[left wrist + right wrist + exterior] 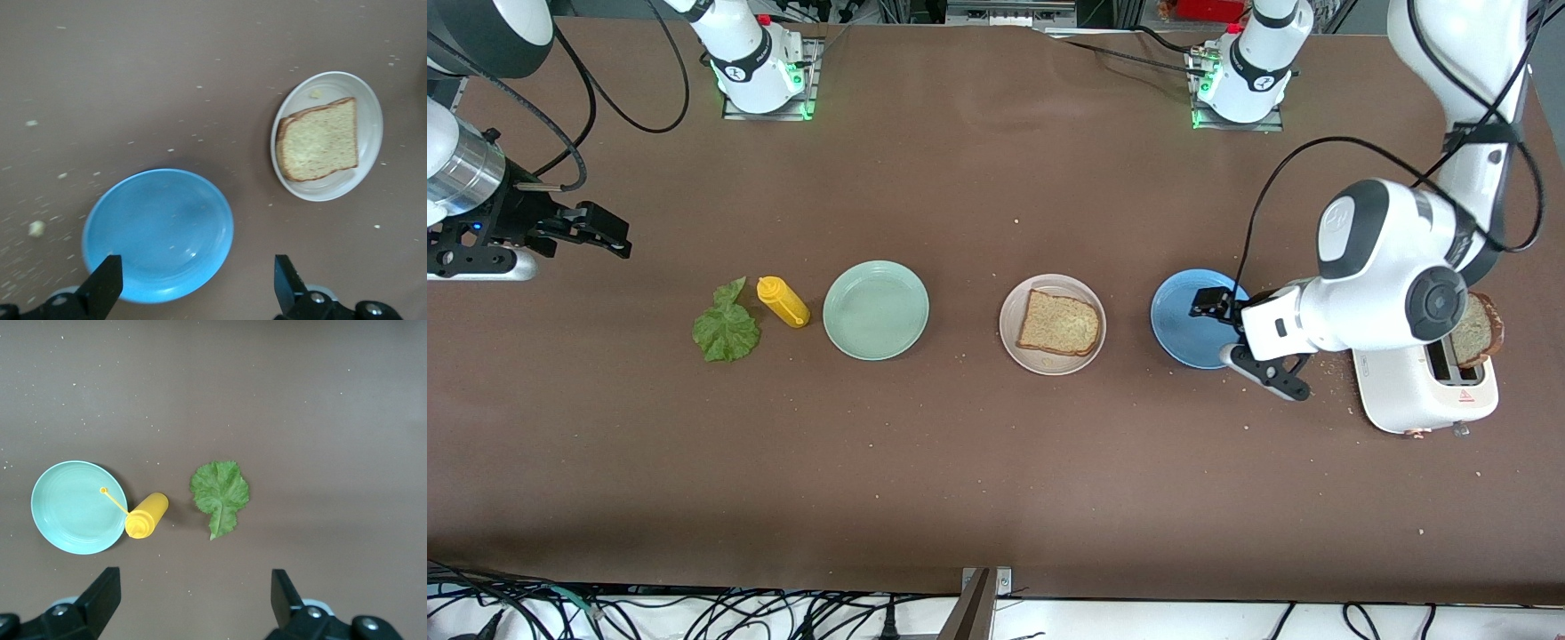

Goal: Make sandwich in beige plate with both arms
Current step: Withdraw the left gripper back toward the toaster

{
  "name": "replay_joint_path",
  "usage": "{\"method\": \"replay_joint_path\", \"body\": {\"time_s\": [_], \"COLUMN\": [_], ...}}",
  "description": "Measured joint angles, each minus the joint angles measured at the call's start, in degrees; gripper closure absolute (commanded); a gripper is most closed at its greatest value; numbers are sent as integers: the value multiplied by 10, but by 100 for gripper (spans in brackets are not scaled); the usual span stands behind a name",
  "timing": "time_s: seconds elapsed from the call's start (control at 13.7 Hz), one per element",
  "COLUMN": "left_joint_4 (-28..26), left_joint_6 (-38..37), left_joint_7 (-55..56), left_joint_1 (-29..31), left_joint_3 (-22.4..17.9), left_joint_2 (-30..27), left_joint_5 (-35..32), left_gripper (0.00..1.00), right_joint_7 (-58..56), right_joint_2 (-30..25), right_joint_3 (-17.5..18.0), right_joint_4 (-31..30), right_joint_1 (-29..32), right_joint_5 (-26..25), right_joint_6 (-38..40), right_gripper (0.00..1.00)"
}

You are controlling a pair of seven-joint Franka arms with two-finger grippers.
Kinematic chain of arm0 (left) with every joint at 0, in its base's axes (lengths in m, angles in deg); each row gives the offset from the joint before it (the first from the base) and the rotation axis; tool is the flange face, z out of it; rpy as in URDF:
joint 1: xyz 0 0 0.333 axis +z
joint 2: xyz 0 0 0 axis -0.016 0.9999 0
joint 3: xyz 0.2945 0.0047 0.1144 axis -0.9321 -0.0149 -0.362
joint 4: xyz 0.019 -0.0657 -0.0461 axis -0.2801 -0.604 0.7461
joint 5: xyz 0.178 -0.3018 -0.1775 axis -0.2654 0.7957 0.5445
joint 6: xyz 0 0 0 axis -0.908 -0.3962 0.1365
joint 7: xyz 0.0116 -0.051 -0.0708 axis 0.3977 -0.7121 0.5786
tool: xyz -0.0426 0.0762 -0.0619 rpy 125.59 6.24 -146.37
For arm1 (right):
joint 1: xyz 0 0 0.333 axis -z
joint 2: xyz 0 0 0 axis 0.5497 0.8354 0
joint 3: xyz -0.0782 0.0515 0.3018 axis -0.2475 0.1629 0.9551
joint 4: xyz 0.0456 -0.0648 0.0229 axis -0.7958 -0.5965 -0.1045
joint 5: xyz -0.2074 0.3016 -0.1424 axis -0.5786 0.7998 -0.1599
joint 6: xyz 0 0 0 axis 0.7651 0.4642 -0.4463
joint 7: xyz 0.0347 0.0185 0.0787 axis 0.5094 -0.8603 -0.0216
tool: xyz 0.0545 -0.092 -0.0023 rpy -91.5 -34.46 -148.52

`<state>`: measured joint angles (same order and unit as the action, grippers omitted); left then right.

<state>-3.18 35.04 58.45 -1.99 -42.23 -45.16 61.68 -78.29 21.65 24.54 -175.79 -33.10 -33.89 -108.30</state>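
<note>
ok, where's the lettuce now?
The lettuce leaf lies on the table beside the yellow bottle, toward the right arm's end.

You're looking at a robotics lab bench, not a kitchen. The brown table [960, 462] carries two white arm bases [758, 67] bolted to metal plates with green status lights, and black cables [694, 613] lie tangled along the table edge nearest the front camera. The food things are laid out like test props in one neat row: lettuce leaf [727, 325], yellow squeeze bottle [783, 301], mint-green plate [876, 310], beige plate [1009, 333], blue plate [1178, 329] and a white toaster [1423, 396]. Crumbs dot the tabletop.
</note>
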Motion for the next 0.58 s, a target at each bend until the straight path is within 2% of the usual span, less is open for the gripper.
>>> {"method": "replay_joint_path", "body": {"time_s": [0.15,0.29,0.58], "left_joint_4": [2,13,101], "left_joint_6": [-4,-24,-146], "left_joint_7": [44,65,70], "left_joint_1": [1,14,55], "left_joint_3": [-5,-14,-19], "left_joint_2": [-32,-60,-83], "left_joint_5": [-53,-70,-101], "left_gripper": [0,0,0], "right_joint_7": [0,0,-16], "right_joint_2": [3,4,10], "right_joint_3": [0,-2,0], "right_joint_4": [0,3,5], "right_joint_1": [3,6,6], "right_joint_5": [0,0,0], "right_joint_6": [-20,-30,-29], "right_gripper": [0,0,0]}}
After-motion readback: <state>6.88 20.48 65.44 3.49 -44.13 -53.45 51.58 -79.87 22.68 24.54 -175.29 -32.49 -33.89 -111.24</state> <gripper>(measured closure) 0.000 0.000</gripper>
